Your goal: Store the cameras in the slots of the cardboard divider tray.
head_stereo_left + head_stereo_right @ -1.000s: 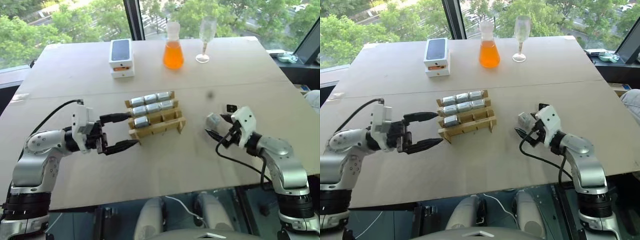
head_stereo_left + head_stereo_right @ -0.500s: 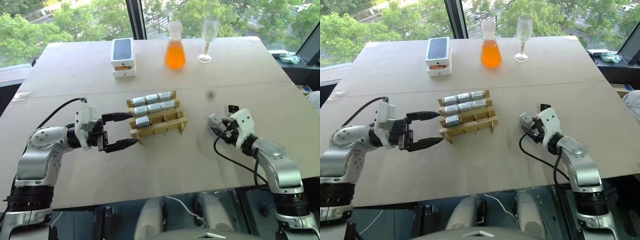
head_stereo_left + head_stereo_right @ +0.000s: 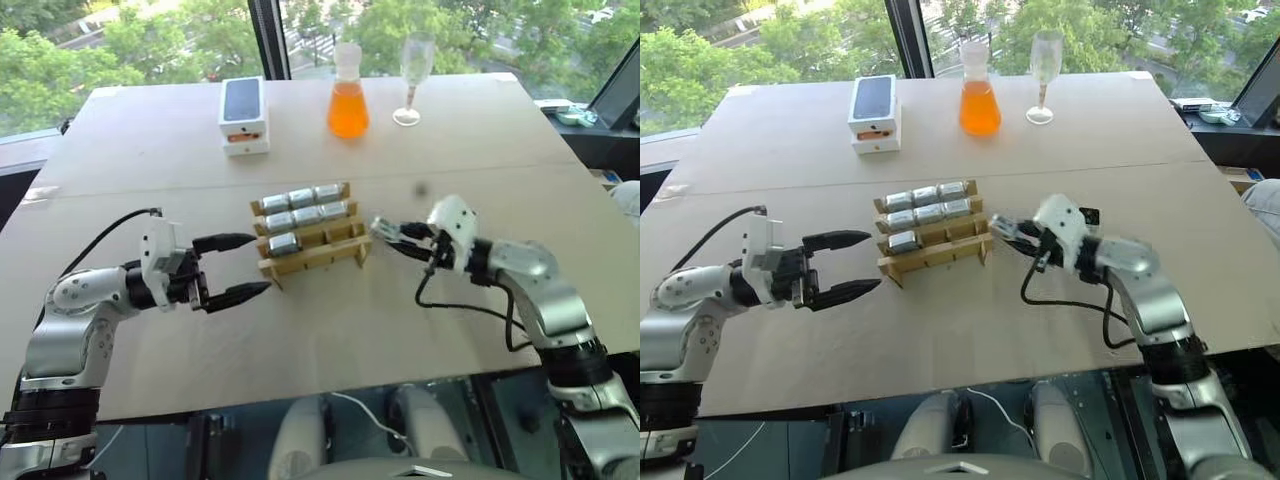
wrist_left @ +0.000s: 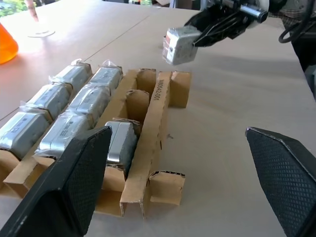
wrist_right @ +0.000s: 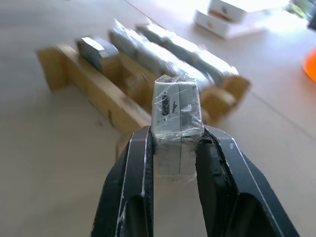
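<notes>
Right wrist view: right gripper [image 5: 174,148] clamps wrapped camera [image 5: 176,111] just beside divider tray [image 5: 98,94], ready for empty slot; left gripper [image 3: 232,267] agape near tray's opposite end.

table [image 3: 150,140] | on it: divider tray [image 3: 315,250] | phone box [image 3: 243,115] | flask [image 3: 347,92] | glass [image 3: 412,75]

Bright daylight from the windows [image 3: 150,40]; right wrist view blurred, glare at top.
</notes>
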### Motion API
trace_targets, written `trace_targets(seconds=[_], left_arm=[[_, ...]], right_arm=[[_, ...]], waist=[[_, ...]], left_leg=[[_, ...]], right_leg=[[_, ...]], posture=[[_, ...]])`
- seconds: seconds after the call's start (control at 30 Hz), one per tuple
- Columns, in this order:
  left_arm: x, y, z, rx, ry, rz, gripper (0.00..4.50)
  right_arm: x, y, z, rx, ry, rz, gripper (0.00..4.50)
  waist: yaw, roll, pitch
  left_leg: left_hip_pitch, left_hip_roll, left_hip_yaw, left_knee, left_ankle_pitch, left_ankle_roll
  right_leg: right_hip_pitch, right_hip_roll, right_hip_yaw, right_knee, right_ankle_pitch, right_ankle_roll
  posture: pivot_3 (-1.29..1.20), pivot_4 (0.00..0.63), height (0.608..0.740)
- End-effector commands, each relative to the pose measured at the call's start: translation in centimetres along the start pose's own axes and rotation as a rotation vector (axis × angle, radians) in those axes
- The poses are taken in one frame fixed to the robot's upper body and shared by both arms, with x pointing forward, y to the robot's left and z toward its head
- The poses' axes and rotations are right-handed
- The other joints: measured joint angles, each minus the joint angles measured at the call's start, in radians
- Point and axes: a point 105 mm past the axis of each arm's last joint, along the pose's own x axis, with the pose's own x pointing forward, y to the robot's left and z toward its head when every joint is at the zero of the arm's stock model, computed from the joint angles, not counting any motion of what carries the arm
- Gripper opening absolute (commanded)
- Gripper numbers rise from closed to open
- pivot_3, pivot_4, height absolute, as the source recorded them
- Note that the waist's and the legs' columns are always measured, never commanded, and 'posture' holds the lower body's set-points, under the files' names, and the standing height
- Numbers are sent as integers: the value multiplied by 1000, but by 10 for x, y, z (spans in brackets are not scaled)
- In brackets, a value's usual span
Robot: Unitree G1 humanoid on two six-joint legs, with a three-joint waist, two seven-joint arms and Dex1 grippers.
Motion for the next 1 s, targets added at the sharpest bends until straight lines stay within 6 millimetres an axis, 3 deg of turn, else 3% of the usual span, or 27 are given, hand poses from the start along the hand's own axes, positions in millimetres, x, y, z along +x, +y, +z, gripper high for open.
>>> trace_targets(seconds=[0.03,0.17,0.33,0.6,1.0], left_arm=[[-12,-3,17,23,-45,78,4500],[-25,-12,18,11,-31,149,4500],[-31,-19,20,6,-24,202,4500],[-41,-32,20,2,-16,269,4500],[-41,-38,19,-1,-16,284,4500]], right_arm=[[34,1,34,-174,-92,215,670],[55,8,47,-259,-134,425,670],[70,13,40,-340,-112,570,670],[84,6,23,-371,-20,599,670],[96,-3,9,-366,56,486,670]], waist=[[-10,0,0],[-10,-1,0],[-2,0,1],[-14,0,1],[-16,0,1]], left_leg=[[0,0,0,0,0,0],[-1,4,-1,0,0,0],[-3,3,-1,0,0,0],[-1,3,-1,0,0,-1],[0,3,-2,0,1,-2]], right_leg=[[0,0,0,0,2,-2],[0,-1,-2,0,2,-2],[0,-3,-4,-2,2,-2],[0,-4,-3,0,0,-7],[0,-7,-3,2,0,-7]], posture=[[0,150,740],[0,150,740],[0,150,740],[0,150,740],[0,150,740]])
